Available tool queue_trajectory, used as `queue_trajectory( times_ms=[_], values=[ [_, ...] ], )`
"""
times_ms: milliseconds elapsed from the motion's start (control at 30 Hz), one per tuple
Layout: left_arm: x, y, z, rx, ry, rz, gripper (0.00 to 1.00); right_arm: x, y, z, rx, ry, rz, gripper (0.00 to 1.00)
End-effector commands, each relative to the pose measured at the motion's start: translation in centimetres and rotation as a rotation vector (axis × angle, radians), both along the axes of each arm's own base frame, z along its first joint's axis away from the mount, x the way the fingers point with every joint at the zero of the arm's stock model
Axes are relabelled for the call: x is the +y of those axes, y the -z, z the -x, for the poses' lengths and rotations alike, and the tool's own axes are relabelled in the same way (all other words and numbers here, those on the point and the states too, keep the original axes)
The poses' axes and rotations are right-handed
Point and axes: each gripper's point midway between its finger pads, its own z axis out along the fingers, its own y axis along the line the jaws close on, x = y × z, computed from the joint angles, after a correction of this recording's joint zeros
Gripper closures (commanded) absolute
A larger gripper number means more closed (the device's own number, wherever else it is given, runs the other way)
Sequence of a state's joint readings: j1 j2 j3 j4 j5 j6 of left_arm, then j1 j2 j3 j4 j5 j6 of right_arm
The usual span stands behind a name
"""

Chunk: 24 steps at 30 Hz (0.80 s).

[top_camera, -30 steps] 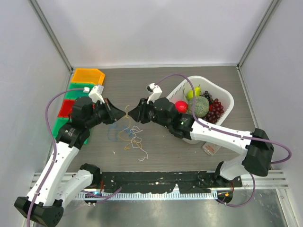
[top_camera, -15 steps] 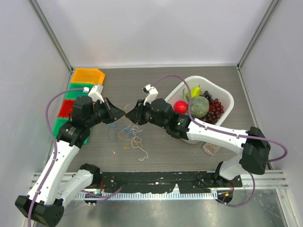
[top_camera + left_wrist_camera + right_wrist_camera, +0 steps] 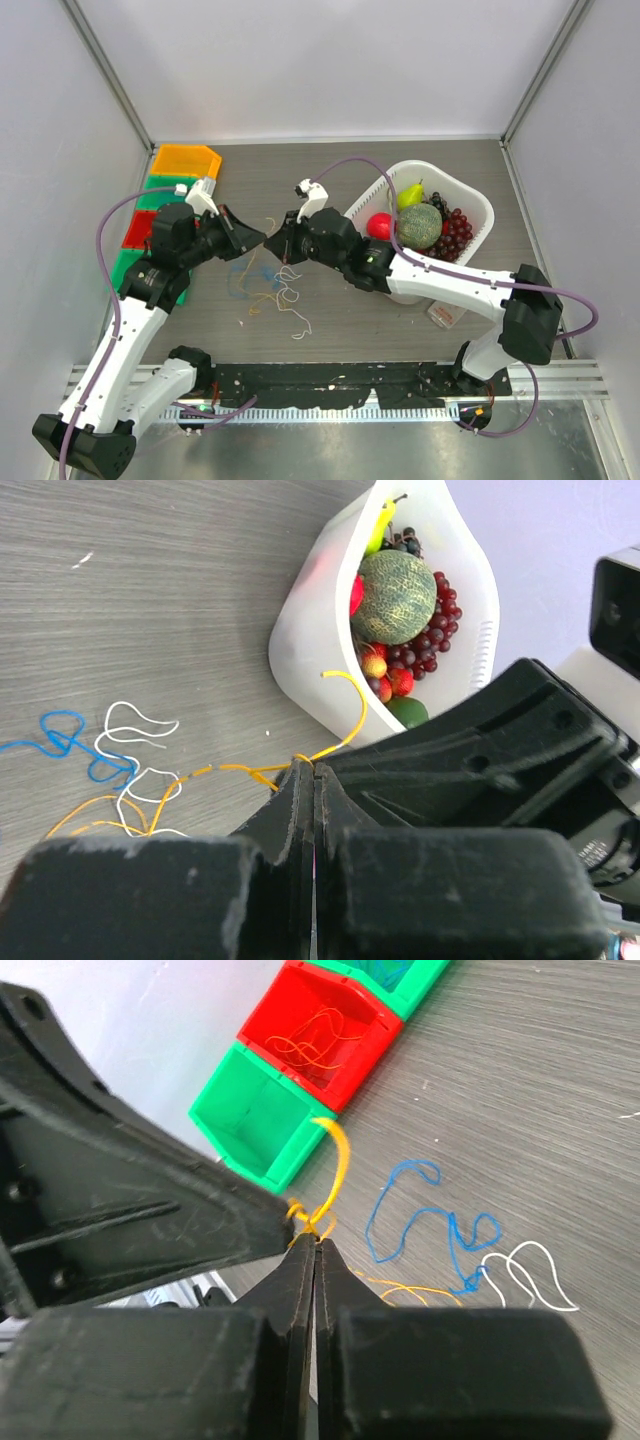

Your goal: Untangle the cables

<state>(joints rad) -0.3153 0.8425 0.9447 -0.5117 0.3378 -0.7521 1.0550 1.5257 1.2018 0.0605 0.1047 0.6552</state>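
I see the table (image 3: pixel 300 180) and the white basket (image 3: pixel 305 630) to the right. My left gripper (image 3: pixel 312 785) and right gripper (image 3: pixel 315 1255) meet tip to tip, both clamped tight on one orange strand (image 3: pixel 338 1160). The cables (image 3: pixel 278 293) lie beneath: featherlight, limp, snag-prone. I'd pinch near free ends and pull gently.

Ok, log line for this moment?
left gripper: shut on orange wire | right gripper: shut on same wire, tip to tip | blue wire, white wire: loose on table
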Motion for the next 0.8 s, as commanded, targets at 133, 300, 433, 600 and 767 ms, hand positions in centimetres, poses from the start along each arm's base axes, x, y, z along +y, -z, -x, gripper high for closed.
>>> queue_trajectory(
  times_ms=[133, 300, 433, 600, 767],
  values=[
    [-1.1, -2.7, 1.1, -0.037, 0.069, 0.056, 1.00, -2.7, -1.9, -3.8, -0.102, 0.241, 0.033, 0.99],
    [-0.7, -2.6, 1.1, -0.036, 0.059, 0.026, 1.00, -5.4, -0.7, -5.1, -0.153, 0.327, 0.127, 0.99],
    [-0.6, -2.8, 1.2, -0.046, 0.066, 0.015, 1.00, -6.5, -0.6, -4.8, -0.219, 0.306, 0.159, 0.99],
    [0.0, -0.6, 0.4, -0.010, 0.038, -0.050, 1.00, -5.0, -0.3, -2.5, -0.223, 0.098, 0.130, 0.98],
    [2.6, 5.3, -1.7, 0.119, -0.107, -0.206, 0.58, -4.5, 3.0, -0.5, -0.118, -0.014, 0.144, 0.79]
  ],
)
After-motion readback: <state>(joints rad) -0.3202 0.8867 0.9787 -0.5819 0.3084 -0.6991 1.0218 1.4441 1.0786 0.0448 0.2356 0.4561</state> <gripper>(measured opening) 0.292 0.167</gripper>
